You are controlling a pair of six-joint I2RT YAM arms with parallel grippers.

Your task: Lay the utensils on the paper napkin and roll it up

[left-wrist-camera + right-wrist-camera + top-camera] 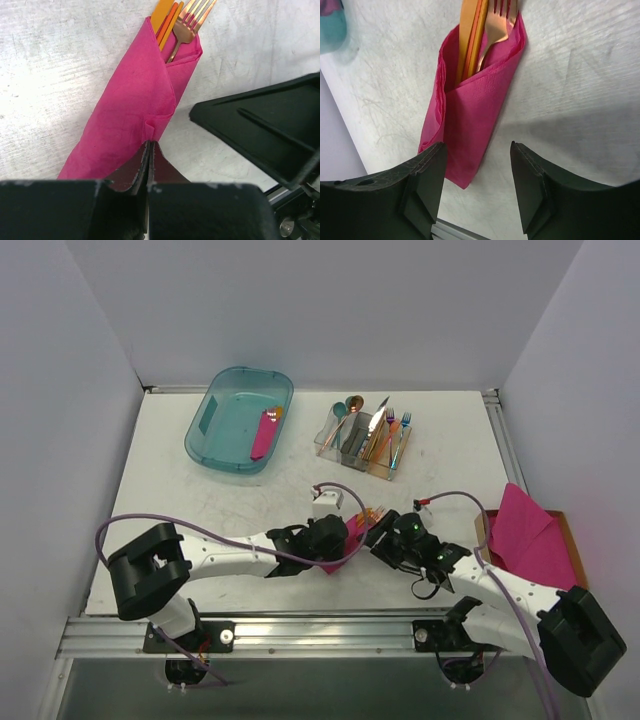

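On scuffed white table (pixel 200 510), left jaws pinch paper napkin (pixel 135 100), right jaws spread empty

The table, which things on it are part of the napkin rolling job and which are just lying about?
Job: paper napkin; utensils wrapped inside it.
Lying about: teal bin; pink roll in it; cutlery caddy; napkin stack.
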